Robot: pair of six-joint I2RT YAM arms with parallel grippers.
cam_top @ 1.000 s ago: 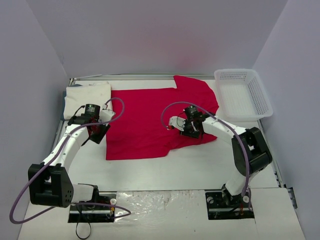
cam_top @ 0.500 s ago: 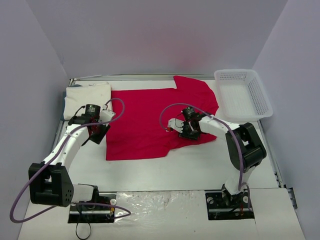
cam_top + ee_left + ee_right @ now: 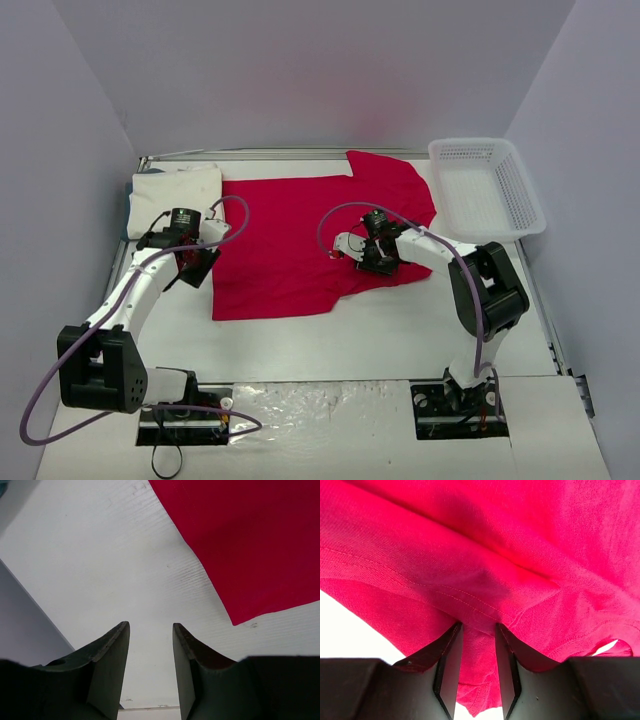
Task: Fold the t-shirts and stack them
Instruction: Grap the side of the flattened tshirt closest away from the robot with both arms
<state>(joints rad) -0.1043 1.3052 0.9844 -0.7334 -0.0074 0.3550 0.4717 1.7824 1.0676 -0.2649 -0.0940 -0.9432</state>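
The red t-shirt (image 3: 290, 240) lies spread across the middle of the table, its right sleeve area bunched. The white t-shirt (image 3: 175, 190) sits as a folded rectangle at the back left. My right gripper (image 3: 372, 258) rests low on the red shirt's right side. In the right wrist view a fold of red cloth (image 3: 495, 540) lies under the parted jaws of that gripper (image 3: 478, 627). My left gripper (image 3: 197, 268) hovers just off the shirt's left edge. It is open in the left wrist view (image 3: 150, 627), with only bare table between its fingers and the red shirt (image 3: 250, 540) to the right.
A white mesh basket (image 3: 470, 143) stands at the back right corner, beside the shirt's right shoulder. Grey walls close in on three sides. Both arm bases are bolted at the near edge.
My right gripper has shifted a little to the left with its jaws apart on the red cloth, and the shirt's lower right part has drawn in. The left arm has stayed put.
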